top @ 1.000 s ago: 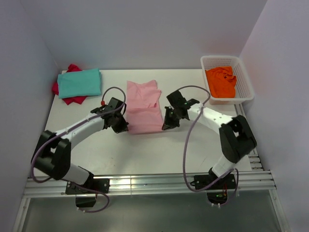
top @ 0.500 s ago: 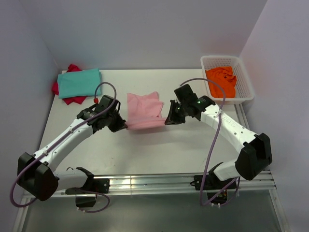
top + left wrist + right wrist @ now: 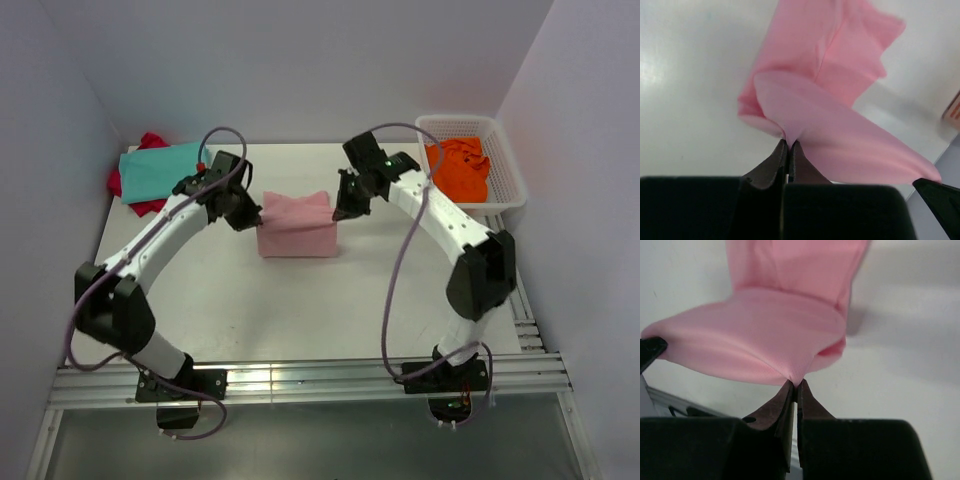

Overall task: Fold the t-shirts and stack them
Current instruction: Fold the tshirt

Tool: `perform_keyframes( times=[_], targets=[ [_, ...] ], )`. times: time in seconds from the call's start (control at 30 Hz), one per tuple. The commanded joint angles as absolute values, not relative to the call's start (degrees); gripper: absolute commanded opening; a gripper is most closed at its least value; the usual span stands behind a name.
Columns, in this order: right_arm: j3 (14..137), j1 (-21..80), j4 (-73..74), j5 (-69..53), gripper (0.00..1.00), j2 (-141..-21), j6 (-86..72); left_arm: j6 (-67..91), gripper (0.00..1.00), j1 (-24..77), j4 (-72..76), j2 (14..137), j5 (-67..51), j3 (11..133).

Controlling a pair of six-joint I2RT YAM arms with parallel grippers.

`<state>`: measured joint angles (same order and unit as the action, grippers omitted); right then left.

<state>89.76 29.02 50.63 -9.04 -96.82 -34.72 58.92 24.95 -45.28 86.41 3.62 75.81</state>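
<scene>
Only the edges of a red garment show from under the folded teal t-shirt, far left of the latticed white basket. Nearer the basket, the smooth pink t-shirt hangs doubled over. The left gripper and right gripper each pinch a corner of it. Crumpled orange cloth fills the basket.

The left arm and right arm consist of white tubular links between bulky black joints. A mauve-grey cable loops loosely along each arm, with a small red marker at the upper left and a green light at the lower right. In the wrist views, the fingers are dark brown tapered blades above a black body.
</scene>
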Motion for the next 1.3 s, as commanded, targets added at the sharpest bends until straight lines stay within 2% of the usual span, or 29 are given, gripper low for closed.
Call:
perform_keyframes(
  times=[0.0, 0.03, 0.07, 0.1, 0.13, 0.17, 0.23, 0.3, 0.33, 0.37, 0.43, 0.53, 0.67, 0.83, 1.07, 1.27],
  targets=[
    [102.2, 26.1, 52.9, -6.1, 0.00, -105.8, -31.6, 54.1, 0.02, 20.2, -44.2, 96.3, 3.3, 85.1],
    [110.6, 25.8, 54.0, -5.6, 0.00, -112.5, -31.2, 52.7, 0.07, 18.2, -43.7, 99.1, 2.8, 87.5],
    [115.4, 25.3, 55.8, -4.2, 0.03, -116.2, -30.9, 51.4, 0.17, 17.2, -41.9, 105.0, 1.9, 92.0],
    [120.7, 24.4, 57.8, -3.6, 0.21, -120.3, -30.6, 50.7, 0.64, 16.4, -40.8, 108.2, 0.6, 94.9],
    [132.9, 24.0, 59.9, -3.2, 0.44, -128.8, -30.9, 50.1, 0.98, 14.7, -40.7, 111.5, 0.4, 98.2],
    [139.0, 23.4, 61.8, -3.2, 0.98, -132.8, -31.4, 49.6, 1.00, 13.8, -40.7, 114.8, -1.3, 105.2],
    [149.9, 21.4, 67.0, -3.4, 1.00, -140.3, -34.3, 48.3, 1.00, 12.6, -43.2, 124.0, -4.5, 113.1],
    [145.6, 19.9, 63.9, -6.1, 1.00, -139.1, -36.4, 47.8, 0.99, 11.2, -46.0, 129.5, -6.1, 122.9],
    [134.9, 19.2, 60.8, -6.9, 1.00, -133.7, -37.5, 47.7, 1.00, 10.6, -46.6, 130.0, -6.4, 124.5],
    [129.3, 18.9, 54.3, -7.4, 1.00, -127.6, -37.5, 47.7, 1.00, 10.5, -45.2, 128.2, -6.4, 123.1],
    [117.9, 18.9, 50.3, -6.9, 1.00, -123.1, -36.9, 48.6, 1.00, 10.0, -40.5, 124.8, -6.1, 118.2],
    [111.3, 18.9, 49.7, -7.6, 1.00, -119.3, -35.2, 49.0, 1.00, 9.7, -36.5, 117.8, -6.3, 107.1],
    [101.4, 19.0, 47.8, -6.9, 1.00, -113.2, -34.0, 47.8, 1.00, 9.9, -24.0, 109.3, -11.1, 88.7],
    [89.5, 18.9, 45.6, -6.6, 1.00, -104.4, -33.6, 47.3, 1.00, 10.9, -12.1, 105.2, -15.4, 72.5],
    [80.5, 18.2, 46.1, -6.6, 1.00, -95.6, -33.1, 48.0, 1.00, 14.1, -3.3, 107.8, -15.8, 66.8],
    [75.0, 16.6, 46.9, -6.7, 1.00, -90.3, -32.2, 49.9, 0.99, 17.3, -0.4, 114.5, -15.9, 69.3]
  ],
)
